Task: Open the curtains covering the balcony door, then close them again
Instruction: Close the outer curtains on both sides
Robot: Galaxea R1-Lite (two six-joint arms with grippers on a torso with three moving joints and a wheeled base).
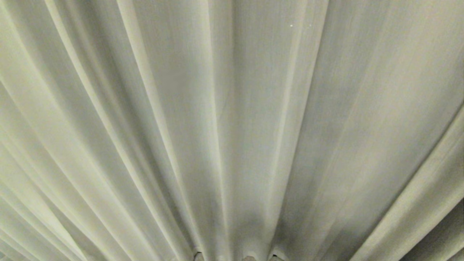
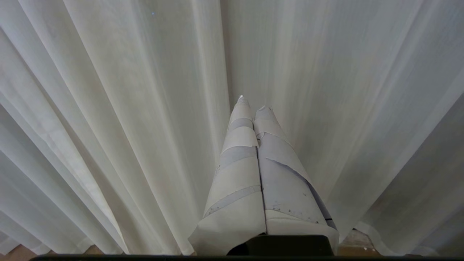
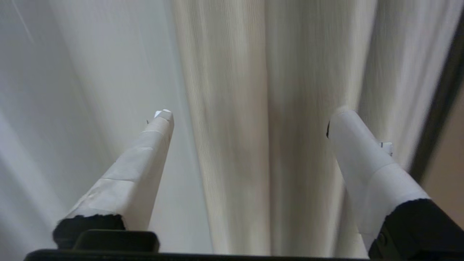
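Note:
The cream curtains (image 1: 232,130) hang drawn and fill the head view with pleats down to their hems; neither arm shows there. The balcony door is hidden behind them. In the right wrist view my right gripper (image 3: 252,115) is open, its white-taped fingers (image 3: 145,163) wide apart. A thick cream curtain fold (image 3: 268,127) stands in line with the gap beyond the fingertips, not clamped. In the left wrist view my left gripper (image 2: 253,104) is shut with nothing in it, its taped fingers (image 2: 239,170) pressed together and pointing at the curtain (image 2: 108,127).
A dark upright strip (image 3: 440,108) runs beside the curtain's edge in the right wrist view, with a beige surface (image 3: 449,163) past it. I cannot tell if the strip is the door's frame. Brown floor (image 2: 357,243) shows under the hems.

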